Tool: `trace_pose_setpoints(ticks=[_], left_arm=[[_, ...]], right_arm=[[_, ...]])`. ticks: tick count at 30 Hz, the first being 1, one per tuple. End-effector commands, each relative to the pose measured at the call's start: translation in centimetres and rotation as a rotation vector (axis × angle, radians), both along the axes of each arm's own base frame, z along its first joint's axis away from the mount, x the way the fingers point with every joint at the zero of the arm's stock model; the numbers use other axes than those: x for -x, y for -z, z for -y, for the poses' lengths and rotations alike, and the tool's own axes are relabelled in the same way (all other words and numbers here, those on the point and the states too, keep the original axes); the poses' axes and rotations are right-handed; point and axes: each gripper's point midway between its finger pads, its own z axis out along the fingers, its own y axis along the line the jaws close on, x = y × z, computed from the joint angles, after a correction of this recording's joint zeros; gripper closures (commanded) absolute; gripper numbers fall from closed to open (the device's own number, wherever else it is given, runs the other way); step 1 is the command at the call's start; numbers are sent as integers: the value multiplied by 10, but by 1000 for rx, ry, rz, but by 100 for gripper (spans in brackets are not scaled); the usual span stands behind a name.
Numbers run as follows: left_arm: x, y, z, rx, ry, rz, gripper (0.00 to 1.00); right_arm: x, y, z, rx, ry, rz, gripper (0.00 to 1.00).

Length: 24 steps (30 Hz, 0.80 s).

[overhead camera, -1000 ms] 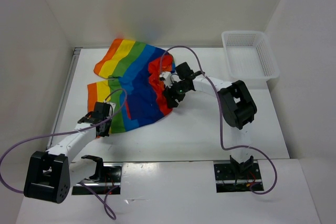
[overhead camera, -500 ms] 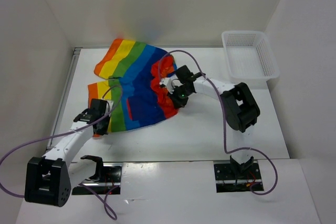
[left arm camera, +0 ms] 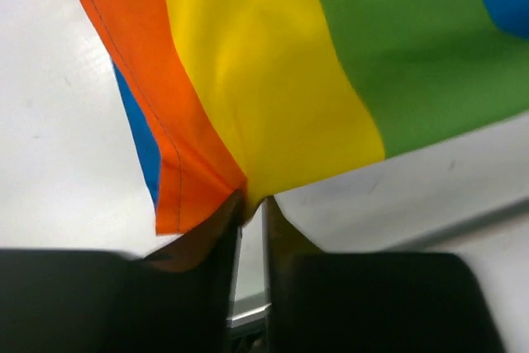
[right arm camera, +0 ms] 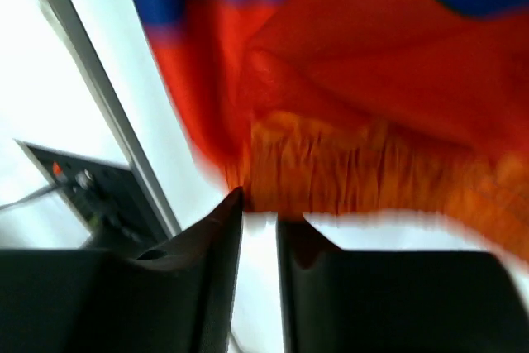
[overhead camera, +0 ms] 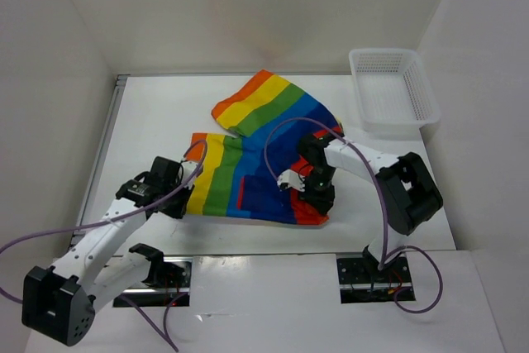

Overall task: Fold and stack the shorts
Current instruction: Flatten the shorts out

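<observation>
The rainbow-striped shorts [overhead camera: 256,150] lie spread across the middle of the table, one leg pointing to the back, the other toward the left. My left gripper [overhead camera: 180,202] is opening at the orange-yellow hem corner of the near leg [left arm camera: 207,179]. My right gripper [overhead camera: 310,202] is opening at the red-orange waistband [right arm camera: 364,163] at the front right edge of the shorts, near the table's front edge.
A white mesh basket [overhead camera: 393,93] stands at the back right corner. White walls close the table at the left, back and right. The arm bases and purple cables [overhead camera: 273,146] lie along the near edge.
Both grippers have dragged the shorts to the right and toward the front. The right gripper moved from mid-table to near the front edge; the left moved right. The cloth now lies flatter.
</observation>
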Motion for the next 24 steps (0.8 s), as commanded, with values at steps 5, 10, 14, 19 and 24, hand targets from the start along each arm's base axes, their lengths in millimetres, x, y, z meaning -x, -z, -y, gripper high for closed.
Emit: trace_pose_setpoints(ticks=[5,10,14,19,24], left_arm=[[23,-46,26,157,99,14,40],[-66,-72,43,178,78,289,26],[-99,-22,39,88,27,193,26],[-112,12,35,32,3,196,25],[-64,56,12,-54,-10,32,25]], right_arm=[[-66,-83,4,-73,118,273,38],[-144,-161,-26,-354,397,599,18],[-211,-175,-39,-508,681,834,46],[-257,-120,-38,-467,926,857,57],[-272,-76,-20,-341,1033,862,58]])
